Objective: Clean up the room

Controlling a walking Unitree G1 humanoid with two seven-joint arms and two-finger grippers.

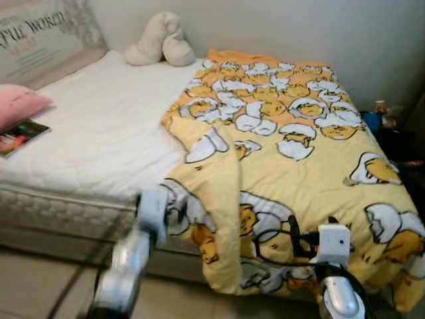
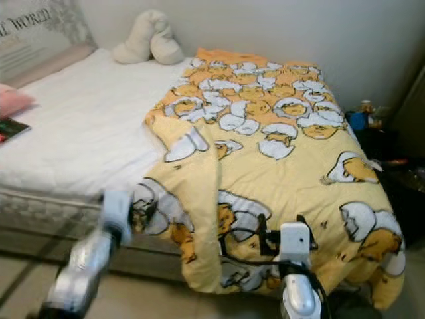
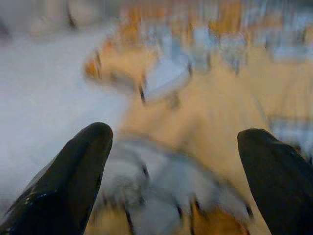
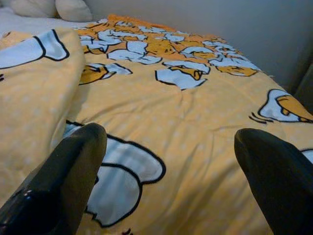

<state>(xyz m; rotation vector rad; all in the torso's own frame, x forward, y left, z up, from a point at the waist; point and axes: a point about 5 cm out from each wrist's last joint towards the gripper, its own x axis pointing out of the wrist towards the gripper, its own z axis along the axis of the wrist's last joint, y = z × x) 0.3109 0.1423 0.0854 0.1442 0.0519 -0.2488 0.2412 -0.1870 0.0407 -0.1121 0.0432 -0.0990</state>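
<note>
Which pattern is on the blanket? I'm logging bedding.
Yellow-orange blanket with white eggshell cartoon figures, clearest in the right wrist view.

Bed with half the covers on

White mattress point(image 1: 99, 133) is bare on its left side; a yellow cartoon-print blanket point(image 1: 285, 173) covers the right and hangs over the front edge. Cream plush point(image 1: 159, 41) near the wall, pink pillow point(image 1: 20, 105) and magazine point(image 1: 21, 135) at the far left.

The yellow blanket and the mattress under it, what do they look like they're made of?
The blanket looks like soft printed fabric, perhaps a cotton or polyester quilt: matte, faintly dotted, and it folds and drapes over the bed's edge. The mattress looks like white quilted textile, with a stitched, puffy pattern on top and along its side. The exact fibre of either cannot be told.
</note>
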